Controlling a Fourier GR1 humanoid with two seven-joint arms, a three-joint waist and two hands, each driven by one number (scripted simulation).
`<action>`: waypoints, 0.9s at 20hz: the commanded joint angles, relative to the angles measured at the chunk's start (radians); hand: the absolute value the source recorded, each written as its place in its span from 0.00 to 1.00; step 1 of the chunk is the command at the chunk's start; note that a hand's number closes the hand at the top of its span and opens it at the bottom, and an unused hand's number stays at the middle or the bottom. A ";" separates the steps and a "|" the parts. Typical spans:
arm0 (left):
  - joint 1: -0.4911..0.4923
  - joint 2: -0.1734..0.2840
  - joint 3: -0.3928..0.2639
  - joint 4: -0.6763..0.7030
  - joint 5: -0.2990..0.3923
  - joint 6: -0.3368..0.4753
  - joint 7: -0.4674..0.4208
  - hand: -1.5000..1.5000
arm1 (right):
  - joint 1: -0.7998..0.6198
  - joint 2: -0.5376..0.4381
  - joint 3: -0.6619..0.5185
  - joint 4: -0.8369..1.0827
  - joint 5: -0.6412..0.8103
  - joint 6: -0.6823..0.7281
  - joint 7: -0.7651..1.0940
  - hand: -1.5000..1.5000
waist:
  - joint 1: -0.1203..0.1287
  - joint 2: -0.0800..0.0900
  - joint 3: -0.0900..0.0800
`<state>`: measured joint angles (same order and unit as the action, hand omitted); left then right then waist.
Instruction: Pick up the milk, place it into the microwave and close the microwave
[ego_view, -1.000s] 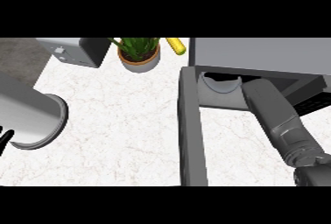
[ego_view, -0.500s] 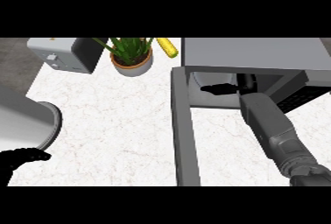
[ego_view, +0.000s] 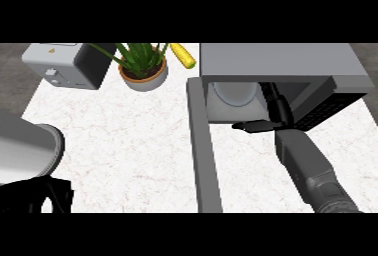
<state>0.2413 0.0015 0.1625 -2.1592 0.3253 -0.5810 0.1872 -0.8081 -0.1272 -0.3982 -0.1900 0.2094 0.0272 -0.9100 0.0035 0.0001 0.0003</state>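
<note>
While your right hand reached into the open microwave at upper right, its fingers' state was unclear; no milk showed; your left hand curled empty at lower left

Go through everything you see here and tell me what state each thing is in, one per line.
Grey microwave: open, door swung out over the counter.
Right hand: at the microwave's opening; its fingers can't be made out.
Left hand: low at the view's left edge, fingers unclear.
Potted green plant: upright.
Grey toaster: standing.
Yellow corn cob: lying down.
</note>
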 joint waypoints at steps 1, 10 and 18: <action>0.035 -0.001 -0.115 -0.072 -0.015 0.061 0.048 1.00 | 0.122 0.010 0.021 -0.046 -0.007 0.039 -0.072 0.00 | -0.002 -0.002 0.000; -0.127 -0.002 -0.272 0.099 -0.222 0.124 -0.029 1.00 | 0.359 0.022 0.089 -0.342 -0.042 0.113 0.028 0.00 | -0.037 -0.011 -0.002; -0.266 -0.002 -0.439 0.312 -0.405 0.221 -0.152 1.00 | 0.665 0.021 0.152 -0.659 -0.064 0.197 0.050 0.00 | -0.052 -0.010 -0.004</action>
<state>0.0311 0.0001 -0.2191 -1.9499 -0.0032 -0.3847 0.1020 -0.2779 -0.1093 -0.2776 -0.6985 0.1564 0.1823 -0.8868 -0.0423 -0.0097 -0.0023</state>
